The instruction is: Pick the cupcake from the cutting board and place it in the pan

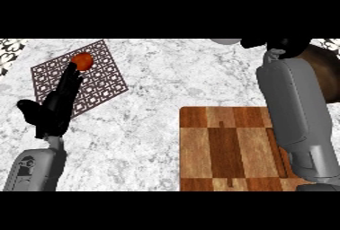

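Note:
The wooden cutting board (225, 148) lies at the lower right, and no cupcake shows on it. My right forearm crosses the board's right side and ends in my right hand (282, 45) at the top edge. That hand is beside the dark brown pan (327, 67) at the far right, which the arm partly hides. Just left of the hand a pale rounded thing (225, 41) peeks in at the top edge; I cannot tell whether it is the cupcake. My left hand (60, 101) is open, its fingers stretched out over a patterned mat.
A brown lattice-patterned mat (106, 78) lies at the upper left with a small red-orange round object (83, 60) on it, by my left fingertips. Bare marble counter (172, 72) spreads between the mat and the board.

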Motion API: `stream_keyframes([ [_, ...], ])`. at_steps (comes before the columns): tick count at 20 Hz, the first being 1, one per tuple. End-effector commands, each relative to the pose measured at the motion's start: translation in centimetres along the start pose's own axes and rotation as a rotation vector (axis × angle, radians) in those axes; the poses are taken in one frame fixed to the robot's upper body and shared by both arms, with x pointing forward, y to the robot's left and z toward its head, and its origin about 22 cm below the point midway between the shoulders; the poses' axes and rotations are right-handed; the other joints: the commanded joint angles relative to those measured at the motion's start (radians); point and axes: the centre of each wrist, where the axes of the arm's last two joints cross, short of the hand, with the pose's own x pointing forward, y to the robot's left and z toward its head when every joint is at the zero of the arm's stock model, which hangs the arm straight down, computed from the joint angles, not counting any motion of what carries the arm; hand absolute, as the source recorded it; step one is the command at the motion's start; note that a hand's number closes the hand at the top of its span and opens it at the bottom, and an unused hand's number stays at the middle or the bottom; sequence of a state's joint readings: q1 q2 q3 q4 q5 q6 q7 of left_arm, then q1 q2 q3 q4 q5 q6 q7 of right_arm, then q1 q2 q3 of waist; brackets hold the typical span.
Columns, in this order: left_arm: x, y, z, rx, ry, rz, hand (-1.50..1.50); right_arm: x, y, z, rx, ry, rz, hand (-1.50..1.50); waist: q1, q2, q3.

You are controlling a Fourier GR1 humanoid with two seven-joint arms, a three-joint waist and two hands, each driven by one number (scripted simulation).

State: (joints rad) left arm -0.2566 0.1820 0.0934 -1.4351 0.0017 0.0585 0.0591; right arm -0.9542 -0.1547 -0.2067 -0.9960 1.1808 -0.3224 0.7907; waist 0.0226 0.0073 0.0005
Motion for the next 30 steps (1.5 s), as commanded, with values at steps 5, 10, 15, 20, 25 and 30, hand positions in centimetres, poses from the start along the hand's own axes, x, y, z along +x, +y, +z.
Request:
stream_keyframes([
  [5,1.8,0.9,-1.2,0.010,-0.008,0.016,0.00,-7.5,-1.3,-7.2,-0.106,0.081,0.043,1.50,-0.001,0.002,0.000],
  [10,1.3,-1.1,0.0,-0.028,-0.017,0.015,0.00,-16.1,-2.9,-10.3,-0.165,0.093,0.180,1.50,0.019,0.012,0.002],
  [15,1.7,0.8,0.0,-0.030,-0.041,-0.010,0.00,-21.7,-5.3,-11.9,-0.206,0.150,0.241,1.50,0.034,0.016,0.003],
  [20,1.6,-0.4,-1.0,-0.036,-0.051,0.014,0.00,-25.2,-5.0,-11.4,-0.214,0.166,0.199,1.50,0.038,0.026,0.006],
  [25,2.1,-1.4,-0.4,-0.040,-0.038,0.001,0.00,-26.1,-4.9,-11.3,-0.142,0.228,0.058,1.50,0.050,0.026,0.010],
  [30,1.6,-1.4,-0.2,-0.055,-0.030,0.023,0.00,-27.0,-3.7,-10.5,0.114,0.298,-0.113,-1.50,0.050,0.026,0.011],
])
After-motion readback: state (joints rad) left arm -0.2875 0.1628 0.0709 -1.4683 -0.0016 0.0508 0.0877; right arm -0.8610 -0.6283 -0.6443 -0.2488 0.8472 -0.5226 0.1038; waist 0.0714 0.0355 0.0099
